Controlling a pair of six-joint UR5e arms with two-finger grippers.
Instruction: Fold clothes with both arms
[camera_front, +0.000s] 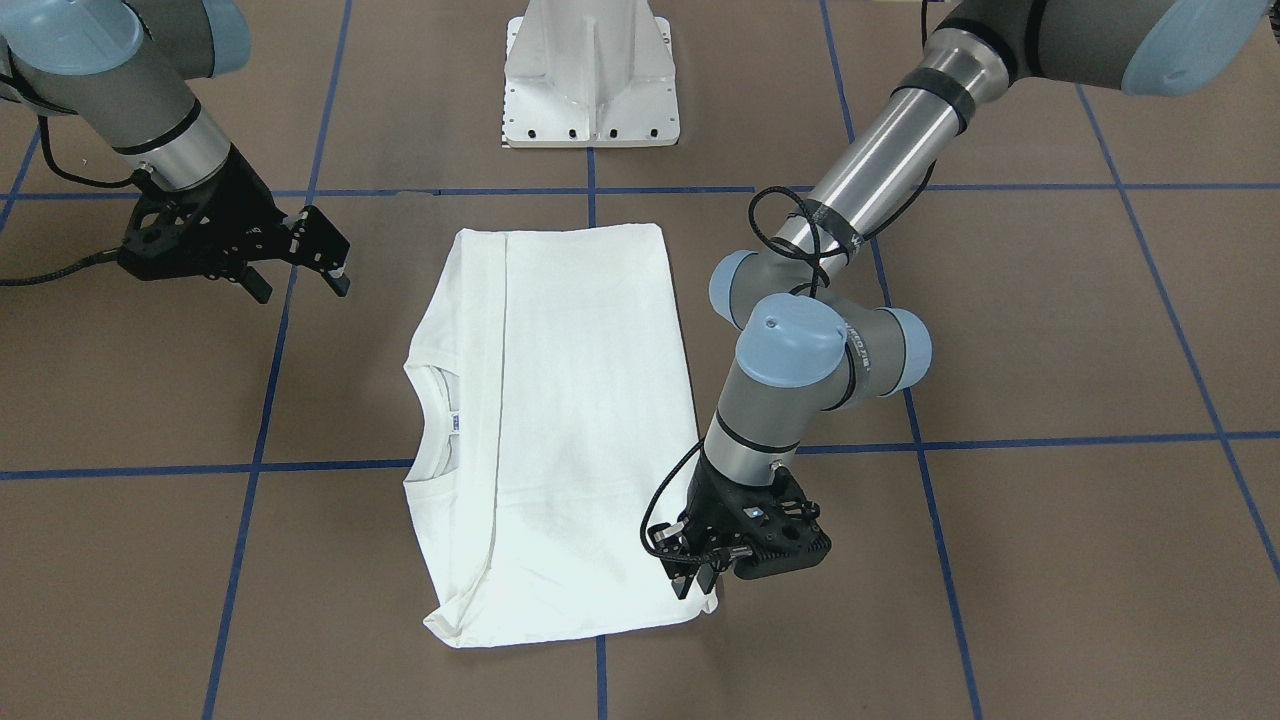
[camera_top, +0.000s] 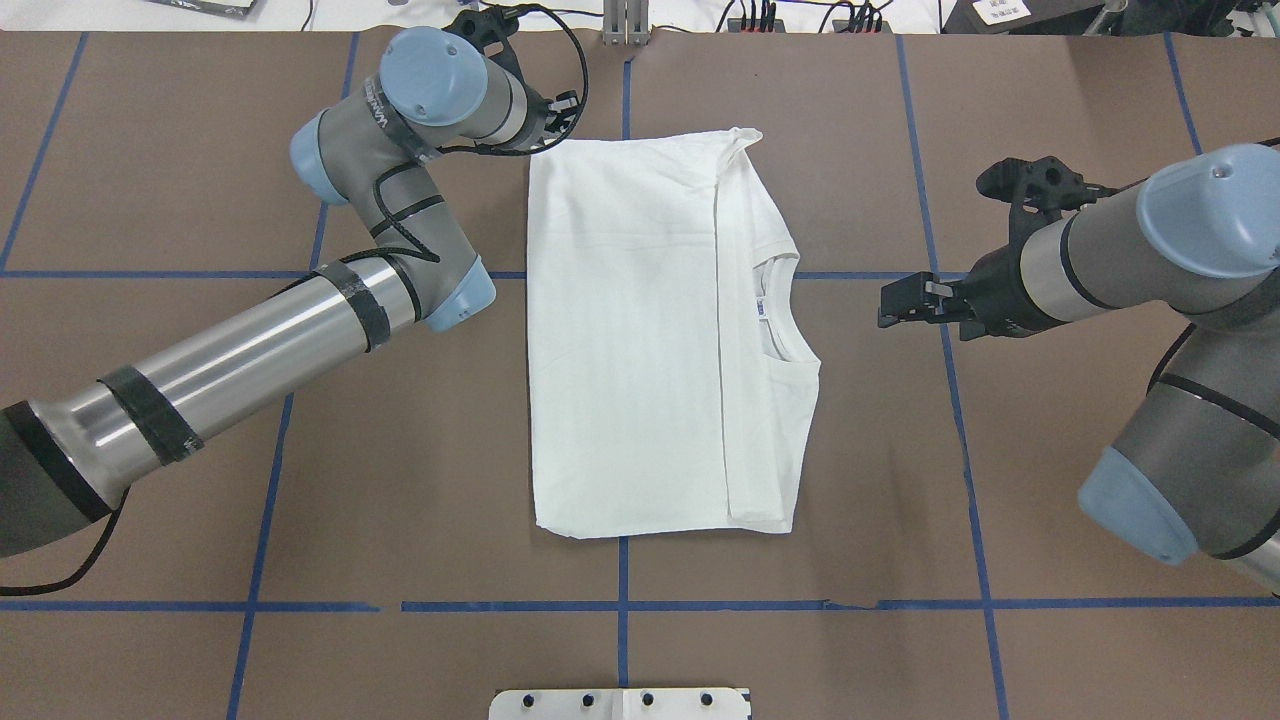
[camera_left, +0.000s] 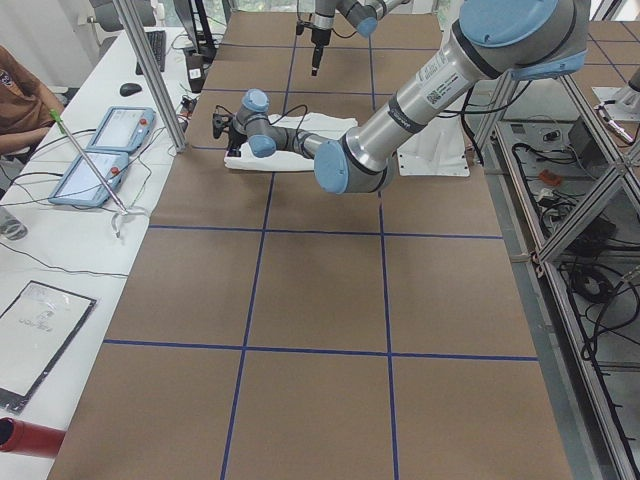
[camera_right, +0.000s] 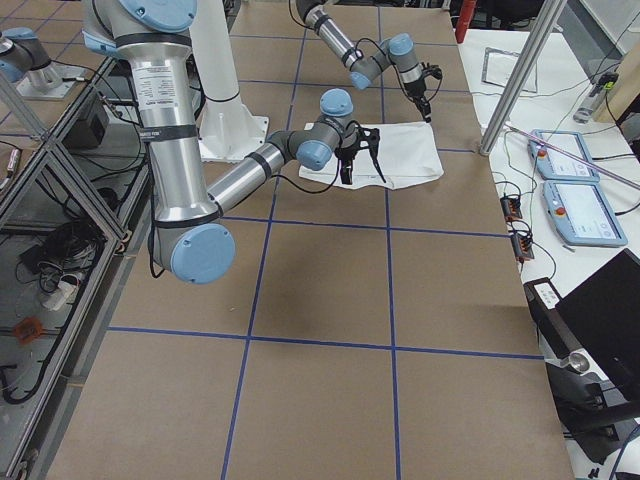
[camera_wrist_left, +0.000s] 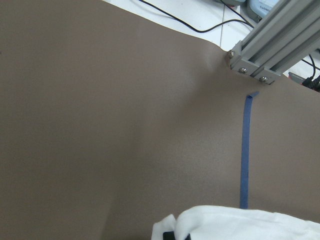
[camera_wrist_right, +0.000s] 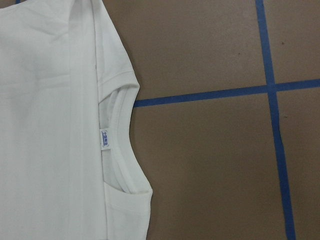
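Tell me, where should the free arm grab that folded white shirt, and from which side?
Probably the far corner on the collar side, coming in low from the robot's right. The shirt lies flat, so only edges offer a pinch, and that corner is slightly bunched. The left tool is at the other far corner; the open right tool hovers on this side.

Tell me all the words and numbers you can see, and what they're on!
None can be read for sure.
Neck label on the shirt: blue print, too small to read.
Lettering on the left arm: too blurred to read.
Sticker on the left arm: too small to read.
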